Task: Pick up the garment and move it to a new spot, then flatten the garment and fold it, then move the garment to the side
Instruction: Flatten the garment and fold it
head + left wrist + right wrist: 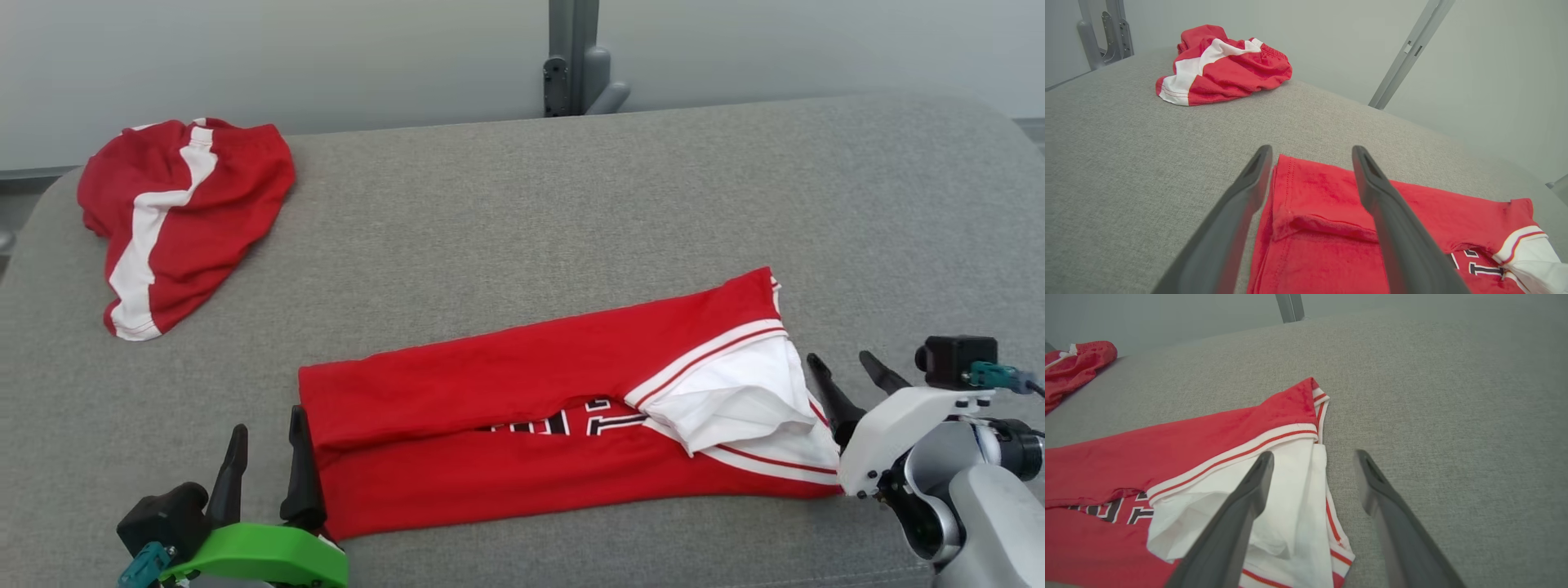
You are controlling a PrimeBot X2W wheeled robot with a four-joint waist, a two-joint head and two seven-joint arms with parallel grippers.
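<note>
Jaws gaping empty, left gripper (268, 420) and right gripper (839, 357) flanked a limp, light red-and-white jersey (531, 408); its ends looked best to pinch.

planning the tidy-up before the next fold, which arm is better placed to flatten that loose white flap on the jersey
Right, probably. The right gripper is open right beside the end of the jersey where the white flap bulges up. The left gripper, also open, sits at the opposite, all-red end.

Head cam: high, looking down across grey cushion (522, 204). Wrist cams: low, close, one at each end of red jersey (490, 384), which all three share.
</note>
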